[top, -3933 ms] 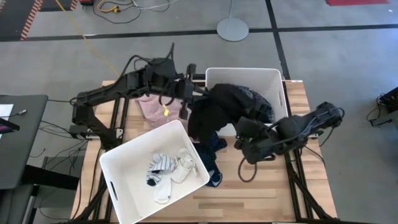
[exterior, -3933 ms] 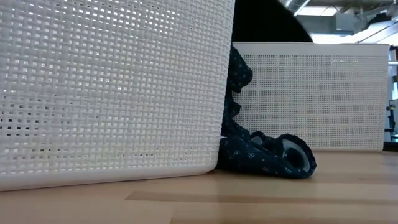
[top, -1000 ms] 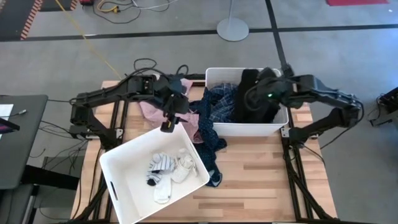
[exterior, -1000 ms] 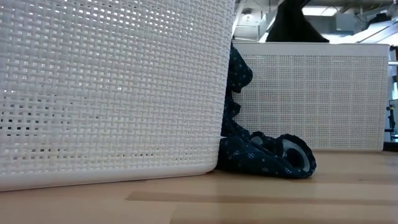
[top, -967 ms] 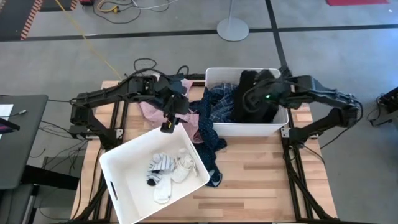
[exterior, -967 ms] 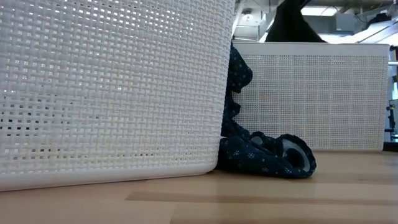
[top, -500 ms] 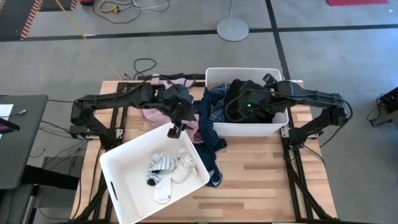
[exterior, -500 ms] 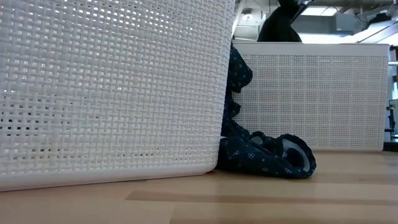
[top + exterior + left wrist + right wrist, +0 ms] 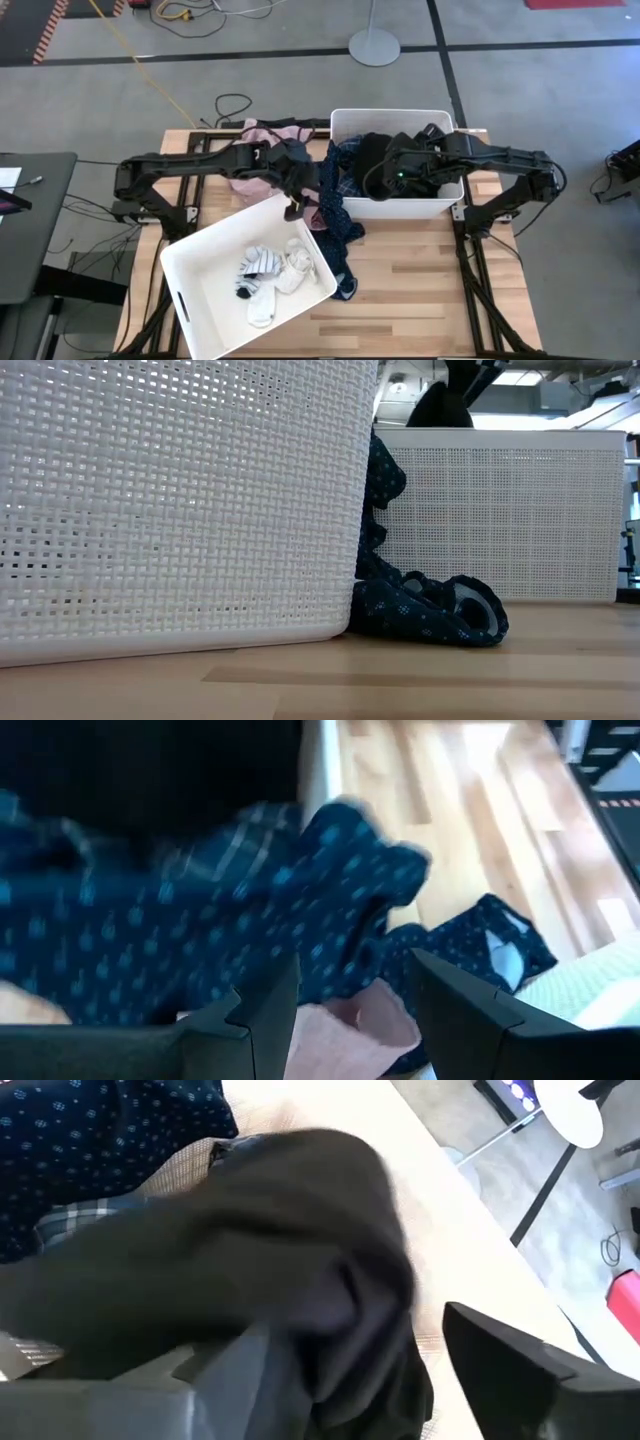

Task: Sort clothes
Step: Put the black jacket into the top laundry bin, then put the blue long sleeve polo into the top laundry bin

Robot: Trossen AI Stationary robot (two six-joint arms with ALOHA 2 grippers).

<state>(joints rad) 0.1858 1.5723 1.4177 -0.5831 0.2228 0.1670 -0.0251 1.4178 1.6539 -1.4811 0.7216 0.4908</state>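
Observation:
The large black garment (image 9: 383, 158) lies heaped in the far white bin (image 9: 440, 120); its top shows over the bin's rim (image 9: 440, 410). My right gripper (image 9: 355, 1325) stands open over it (image 9: 388, 178). A plaid shirt (image 9: 345, 160) lies in that bin and a dark blue patterned piece (image 9: 338, 225) hangs over its left wall down onto the table (image 9: 430, 610). My left gripper (image 9: 355, 965) is open above a pink garment (image 9: 350, 1020) beside them (image 9: 298, 198). Socks (image 9: 270, 270) lie in the near bin (image 9: 190, 290). My right gripper has the black garment's top fold (image 9: 300, 1260) between its open fingers, which point down into the bin; whether they touch it I cannot tell. My left gripper has pink cloth (image 9: 345, 1015) low between its open fingers; whether it touches I cannot tell.
More pink cloth (image 9: 268, 132) lies at the table's far edge, left of the far bin. The near bin stands askew at the near left. Bare wood (image 9: 420, 270) lies to the near right.
My right gripper has gone down and toward the table's far edge over the far bin. The black garment, which hung tall below it, has sunk into a heap in the bin. My left gripper has gone down, to the hanging blue cloth.

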